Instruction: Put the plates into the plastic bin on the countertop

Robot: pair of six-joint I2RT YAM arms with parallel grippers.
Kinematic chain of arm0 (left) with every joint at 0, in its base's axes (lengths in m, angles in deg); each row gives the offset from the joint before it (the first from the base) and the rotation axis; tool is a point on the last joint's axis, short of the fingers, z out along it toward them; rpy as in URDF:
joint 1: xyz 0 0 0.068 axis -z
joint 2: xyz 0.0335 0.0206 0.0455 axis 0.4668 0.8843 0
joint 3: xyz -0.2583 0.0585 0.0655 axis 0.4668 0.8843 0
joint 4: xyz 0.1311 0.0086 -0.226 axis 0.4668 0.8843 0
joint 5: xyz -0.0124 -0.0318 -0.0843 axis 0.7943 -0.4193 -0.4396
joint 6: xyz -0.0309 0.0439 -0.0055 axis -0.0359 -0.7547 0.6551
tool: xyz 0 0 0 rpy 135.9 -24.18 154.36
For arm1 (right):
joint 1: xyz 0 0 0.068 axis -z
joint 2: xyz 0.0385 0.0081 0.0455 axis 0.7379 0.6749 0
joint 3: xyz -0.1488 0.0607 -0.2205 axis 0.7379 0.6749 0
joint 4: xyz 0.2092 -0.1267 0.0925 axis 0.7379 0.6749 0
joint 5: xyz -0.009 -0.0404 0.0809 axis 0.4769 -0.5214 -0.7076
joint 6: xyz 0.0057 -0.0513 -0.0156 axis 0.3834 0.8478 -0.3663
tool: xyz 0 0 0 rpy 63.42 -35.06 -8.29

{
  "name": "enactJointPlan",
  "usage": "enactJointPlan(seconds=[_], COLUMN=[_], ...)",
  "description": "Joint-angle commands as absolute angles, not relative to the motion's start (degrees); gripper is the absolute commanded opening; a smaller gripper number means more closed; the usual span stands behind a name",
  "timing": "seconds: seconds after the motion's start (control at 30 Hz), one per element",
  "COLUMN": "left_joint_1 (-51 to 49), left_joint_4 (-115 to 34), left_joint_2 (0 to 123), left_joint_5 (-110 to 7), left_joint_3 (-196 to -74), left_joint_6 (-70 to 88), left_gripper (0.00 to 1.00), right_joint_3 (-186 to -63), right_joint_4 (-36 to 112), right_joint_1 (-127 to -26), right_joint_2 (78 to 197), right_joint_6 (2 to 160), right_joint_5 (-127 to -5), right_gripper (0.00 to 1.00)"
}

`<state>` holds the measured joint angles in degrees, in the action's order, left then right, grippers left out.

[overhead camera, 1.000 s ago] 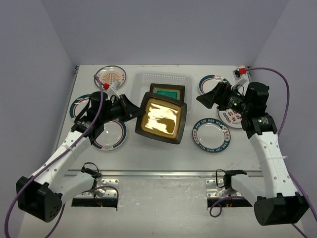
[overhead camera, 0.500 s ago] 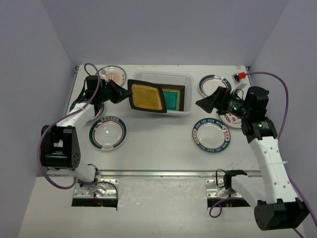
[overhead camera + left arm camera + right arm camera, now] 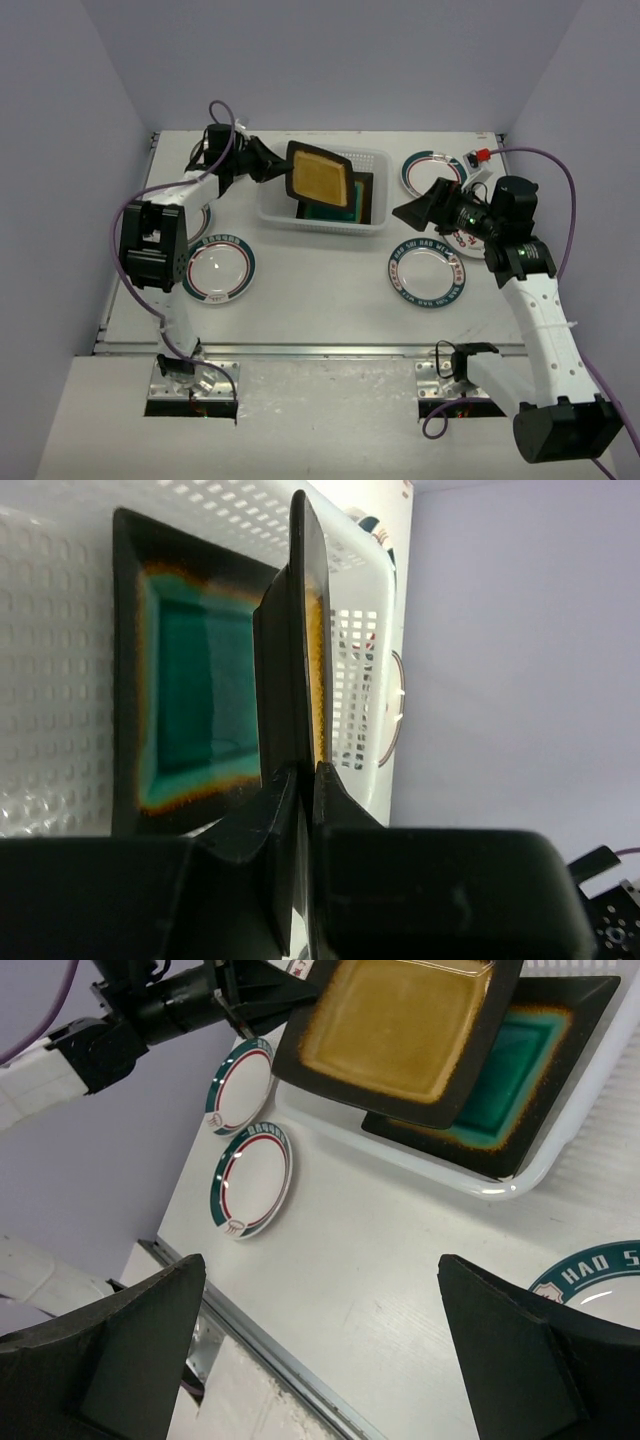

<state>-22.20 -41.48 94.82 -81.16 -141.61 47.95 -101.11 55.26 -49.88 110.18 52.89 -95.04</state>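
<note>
My left gripper point(image 3: 272, 166) is shut on the edge of the amber square plate point(image 3: 320, 180) and holds it tilted above the plastic bin point(image 3: 272, 215). In the left wrist view the plate point(image 3: 305, 620) is edge-on between my shut fingers point(image 3: 340, 800). The teal square plate point(image 3: 352, 205) lies flat inside the bin, also in the left wrist view point(image 3: 195, 710). My right gripper point(image 3: 412, 207) is open and empty, to the right of the bin above the countertop point(image 3: 320, 290). The right wrist view shows the amber plate point(image 3: 400, 1030) over the teal plate point(image 3: 520, 1070).
Round printed plates lie on the countertop: near left point(image 3: 218, 270), far left under the arm point(image 3: 196, 222), near right point(image 3: 427, 275), far right point(image 3: 430, 172), another under the right arm point(image 3: 470, 240). A metal rail point(image 3: 320, 348) runs along the near edge.
My left arm has swung the amber plate away from me, from in front of the bin to above it. The right gripper has barely moved.
</note>
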Motion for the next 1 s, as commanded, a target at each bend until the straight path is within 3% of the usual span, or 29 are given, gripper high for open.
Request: enactJointPlan(seconds=[0.0, 0.4, 0.47, 0.63, 0.77, 0.9, 0.97], left_joint_1=[-19.9, -15.6, -14.6, -13.2, -13.0, -12.8, -11.9], left_joint_4=[-40.4, -31.4, -29.4, -21.6, -14.9, -12.4, -11.8], left_joint_2=[99.0, 107.1, 107.4, 107.3, 106.7, 103.7, 101.5], left_joint_5=[-87.4, -81.2, -78.6, -70.5, -59.0, -50.8, -45.1], left_joint_3=[-154.6, -157.8, -158.2, -161.1, -163.8, -164.1, -163.6], left_joint_6=[43.7, 39.7, 38.8, 34.6, 32.2, 31.3, 30.9], left_gripper=[0.0, 0.01, 0.2, 0.42, 0.55, 0.61, 0.99], right_joint_3=[-101.0, -102.2, -102.3, -102.2, -102.5, -102.8, -103.0], right_joint_4=[54.2, 56.5, 56.5, 56.2, 55.8, 56.0, 56.2], right_joint_1=[-49.7, -49.7, -49.7, -49.7, -49.7, -49.7, -49.7], right_joint_2=[109.0, 108.5, 108.5, 108.9, 109.1, 109.6, 109.9], right_joint_6=[54.9, 57.0, 57.1, 56.9, 56.4, 56.5, 56.6], right_joint_5=[-95.7, -95.7, -95.9, -96.2, -96.7, -96.6, -96.6], right_gripper=[0.99, 0.99, 0.99, 0.99, 0.99, 0.99, 0.99])
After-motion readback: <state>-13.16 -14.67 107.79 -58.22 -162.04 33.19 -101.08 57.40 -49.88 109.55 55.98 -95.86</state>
